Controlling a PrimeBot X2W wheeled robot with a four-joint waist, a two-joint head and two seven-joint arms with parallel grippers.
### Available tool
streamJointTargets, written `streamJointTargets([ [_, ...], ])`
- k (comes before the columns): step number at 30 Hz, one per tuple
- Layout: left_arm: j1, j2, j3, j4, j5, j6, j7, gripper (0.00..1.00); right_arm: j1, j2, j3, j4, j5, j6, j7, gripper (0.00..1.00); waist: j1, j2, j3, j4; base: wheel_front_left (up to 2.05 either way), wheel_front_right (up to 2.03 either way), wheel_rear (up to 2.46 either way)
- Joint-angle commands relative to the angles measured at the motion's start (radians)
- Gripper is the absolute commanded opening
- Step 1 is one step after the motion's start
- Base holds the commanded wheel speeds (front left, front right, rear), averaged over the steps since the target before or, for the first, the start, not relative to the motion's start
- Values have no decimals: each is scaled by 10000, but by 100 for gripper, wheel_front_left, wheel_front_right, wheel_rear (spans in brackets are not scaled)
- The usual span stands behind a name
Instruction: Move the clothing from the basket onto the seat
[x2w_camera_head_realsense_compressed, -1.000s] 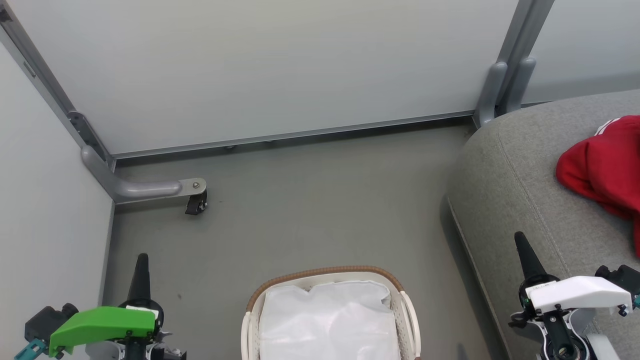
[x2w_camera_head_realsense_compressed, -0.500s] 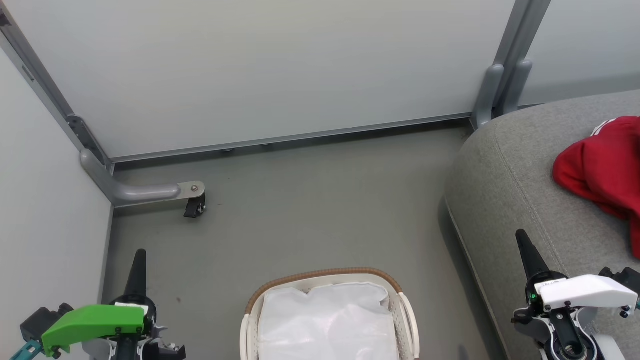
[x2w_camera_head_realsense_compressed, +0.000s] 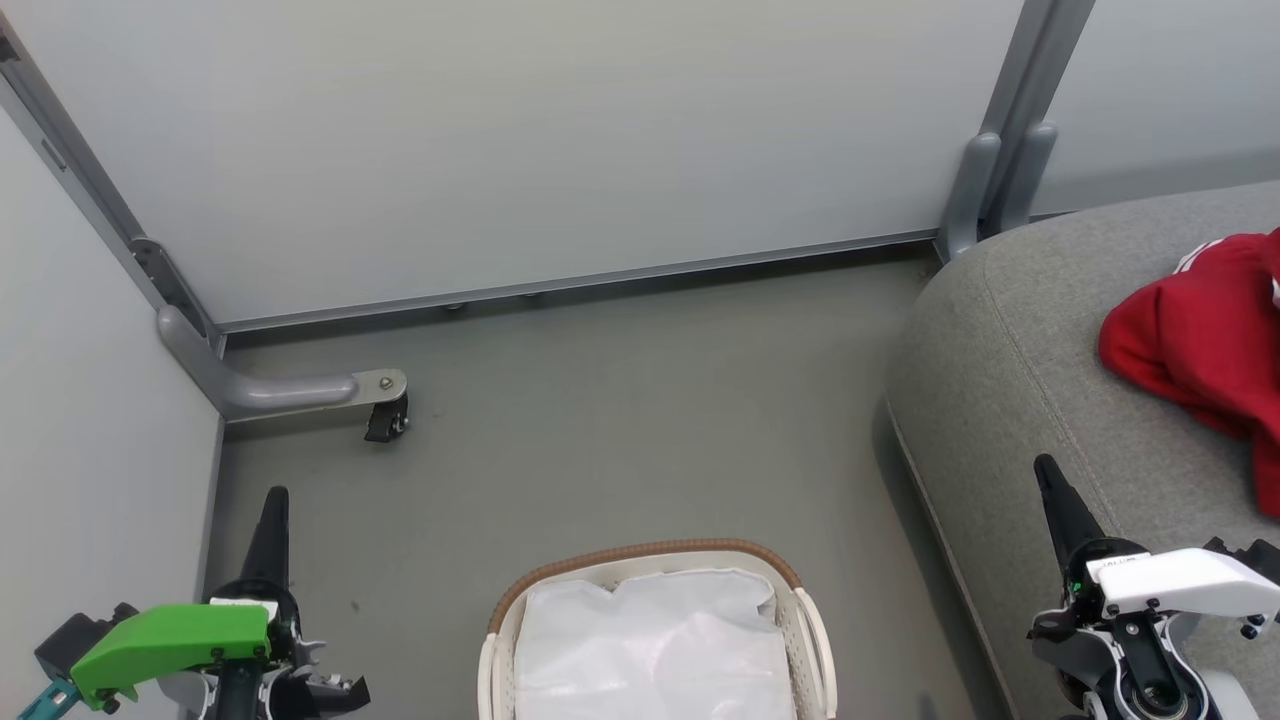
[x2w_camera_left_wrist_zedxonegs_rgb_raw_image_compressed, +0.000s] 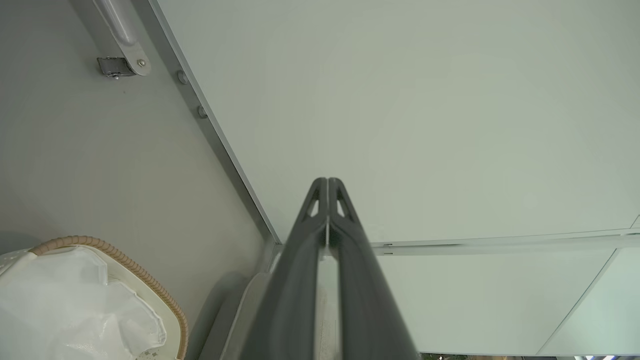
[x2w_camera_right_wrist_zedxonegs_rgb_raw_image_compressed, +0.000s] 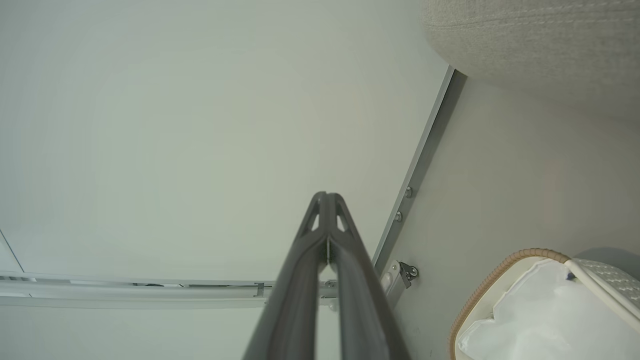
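Head view, and here's the picture: the red clothing (x2w_camera_head_realsense_compressed: 1195, 350) is lying on the seat (x2w_camera_head_realsense_compressed: 1010, 400) out at 3 o'clock, bunched up with a flash of white trim, running off the frame edge. Down at 6 o'clock sits the basket (x2w_camera_head_realsense_compressed: 640, 555), and what shows inside it is the white liner (x2w_camera_head_realsense_compressed: 655, 640), crumpled, no red on it. Its near half is cut off by the frame, so I can't call it cleared.

Left pincer (x2w_camera_head_realsense_compressed: 273, 505) at 7 o'clock, fingers pressed together, nothing between them. Right pincer (x2w_camera_head_realsense_compressed: 1050, 475) at 4 o'clock, same story, tips together and carrying nothing, poised over the front edge of the seat. Both wrist views confirm it: dark fingers meeting at the tip.

My read: this is the checking stage, and the task looks close to finished. To do it well, tip the head down and take in the whole basket first. If any red turns up, spread the fingers before going in, pinch the garment alone and not the liner, which would probably drag up with it, then lift clear of the woven rim before swinging to 3 o'clock.

The room: plain grey floor (x2w_camera_head_realsense_compressed: 620, 420), bare around the basket. Pale wall panels (x2w_camera_head_realsense_compressed: 520, 140) from 9 through 12 o'clock, a caster (x2w_camera_head_realsense_compressed: 385, 420) at 9, a grey post (x2w_camera_head_realsense_compressed: 990, 180) at 1. Tight corner, so keep the swings short.
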Motion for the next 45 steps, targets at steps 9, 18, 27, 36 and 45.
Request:
streamJointTargets([
  [9,-246,60,118,-138,-756,-31,214,0,-26,-66,-101,-134,806,-6,214,0,0,0,-53,-41,0,0,0],
  [18,-292,61,183,-199,-1336,-34,376,0,-22,-70,-157,-177,1423,-5,385,0,0,0,-104,-81,0,0,0],
  [27,-282,60,212,-216,-1637,-35,481,0,-19,-72,-186,-206,1739,-5,465,0,0,0,-136,-106,0,0,0],
  [36,-282,58,214,-216,-1635,-35,483,0,-18,-73,-184,-204,1739,-5,464,0,0,0,-136,-106,0,0,0],
  [45,-282,57,215,-216,-1633,-36,485,0,-18,-73,-183,-204,1740,-5,464,0,0,0,-136,-106,0,0,0],
])
